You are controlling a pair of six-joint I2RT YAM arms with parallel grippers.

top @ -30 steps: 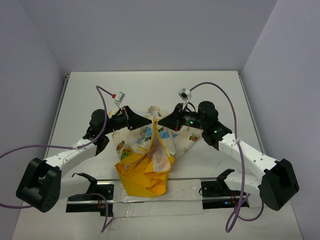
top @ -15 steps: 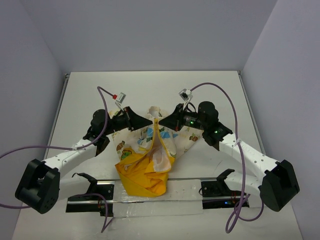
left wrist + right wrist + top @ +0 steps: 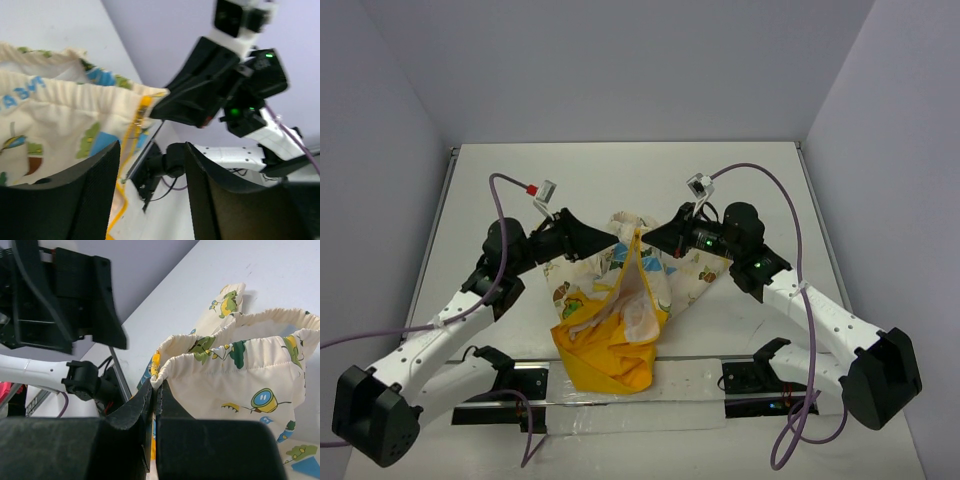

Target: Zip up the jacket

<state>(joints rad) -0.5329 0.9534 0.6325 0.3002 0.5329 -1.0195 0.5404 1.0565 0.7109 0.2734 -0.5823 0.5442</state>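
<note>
The jacket (image 3: 610,300) is soft matt cloth; table (image 3: 620,180) looks smooth, perhaps laminate.

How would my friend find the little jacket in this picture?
Find the white table, then the gap between the robot arms. The right claw pinches the jacket there. Only it is soft: cream cloth, cartoon animals, yellow inside.

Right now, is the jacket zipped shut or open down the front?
Open. The cream animal-print fabric jacket has its front edges parted in a V, with yellow lining showing between them.
</note>
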